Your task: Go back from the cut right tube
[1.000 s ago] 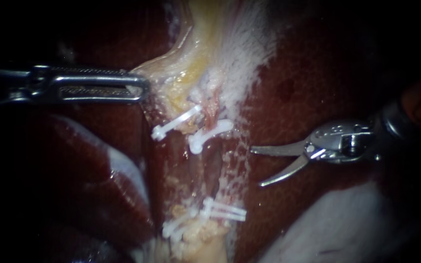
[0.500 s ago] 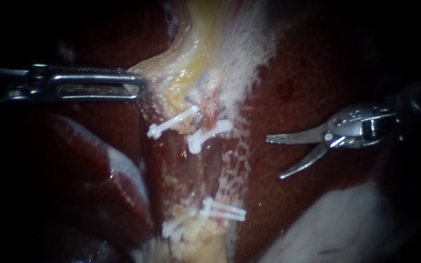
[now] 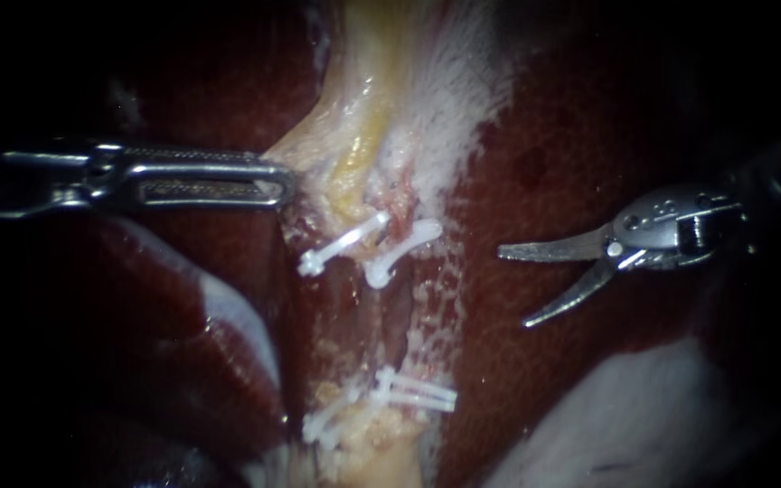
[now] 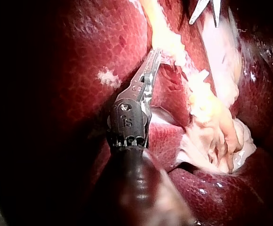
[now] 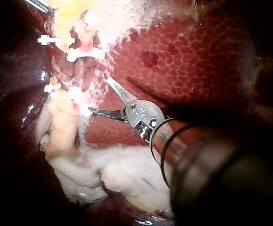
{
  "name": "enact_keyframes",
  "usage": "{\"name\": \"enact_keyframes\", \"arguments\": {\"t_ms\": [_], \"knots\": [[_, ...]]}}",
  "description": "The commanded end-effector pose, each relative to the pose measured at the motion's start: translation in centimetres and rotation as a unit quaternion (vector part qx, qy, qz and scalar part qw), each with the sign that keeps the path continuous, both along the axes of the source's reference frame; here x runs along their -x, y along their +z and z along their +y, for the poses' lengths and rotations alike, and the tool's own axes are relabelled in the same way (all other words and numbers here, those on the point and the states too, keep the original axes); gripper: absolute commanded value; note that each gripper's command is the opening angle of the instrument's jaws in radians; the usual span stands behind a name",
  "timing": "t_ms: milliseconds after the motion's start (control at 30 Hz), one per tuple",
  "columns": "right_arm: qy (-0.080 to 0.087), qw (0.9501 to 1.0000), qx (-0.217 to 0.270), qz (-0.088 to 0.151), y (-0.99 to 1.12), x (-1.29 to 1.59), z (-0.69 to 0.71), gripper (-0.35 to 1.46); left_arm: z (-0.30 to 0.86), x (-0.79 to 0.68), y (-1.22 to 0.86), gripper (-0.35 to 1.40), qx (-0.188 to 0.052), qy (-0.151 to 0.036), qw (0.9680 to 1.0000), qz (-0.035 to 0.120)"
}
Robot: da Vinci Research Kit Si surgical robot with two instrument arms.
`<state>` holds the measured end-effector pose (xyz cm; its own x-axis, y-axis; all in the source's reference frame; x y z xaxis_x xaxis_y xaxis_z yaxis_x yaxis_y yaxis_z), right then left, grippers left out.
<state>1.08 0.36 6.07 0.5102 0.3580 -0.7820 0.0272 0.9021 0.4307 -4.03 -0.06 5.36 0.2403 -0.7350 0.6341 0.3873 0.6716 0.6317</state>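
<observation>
My left instrument (image 3: 282,186) comes in from the left, its long slotted jaws shut on the edge of the pale yellow tissue (image 3: 354,154) above the tubes. In the left wrist view the same instrument (image 4: 153,55) grips that yellow strand (image 4: 172,44). Two white clips (image 3: 343,240) (image 3: 401,248) sit on the upper stumps and several white clips (image 3: 409,392) on the lower ones, with a bare gap (image 3: 390,312) between them. My right instrument (image 3: 513,289) hangs over the liver to the right of the tubes with its curved blades open, touching nothing. The right wrist view shows that instrument (image 5: 99,94) short of the clips (image 5: 84,54).
Dark red liver (image 3: 589,145) surrounds the tubes on both sides. A pale whitish fold (image 3: 625,416) lies at the lower right, and pale lumpy tissue (image 5: 122,179) lies beside my right instrument's shaft.
My right instrument has drawn back to the right, away from the tubes, blades still open. My left instrument has shifted slightly right and down, carrying the yellow tissue and upper clips with it.
</observation>
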Motion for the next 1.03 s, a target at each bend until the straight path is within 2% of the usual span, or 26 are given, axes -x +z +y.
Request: {"name": "enact_keyframes", "arguments": {"t_ms": [33, 367, 1033], "knots": [[0.0, 1.0, 0.0, 0.0, 0.0, 0.0, 0.0, 1.43, -0.02, 0.01, 0.03, -0.21, -0.003, 0.002, 1.0, 0.001], [0.0, 1.0, 0.0, 0.0, -0.01, 0.01, 0.0, 1.43, -0.15, 0.12, 0.2, -0.21, -0.017, 0.019, 0.9996, 0.01], [-0.003, 1.0, 0.005, 0.002, -0.01, 0.02, -0.01, 1.43, -0.16, 0.13, 0.21, -0.2, -0.021, 0.021, 0.9995, 0.011]]}}
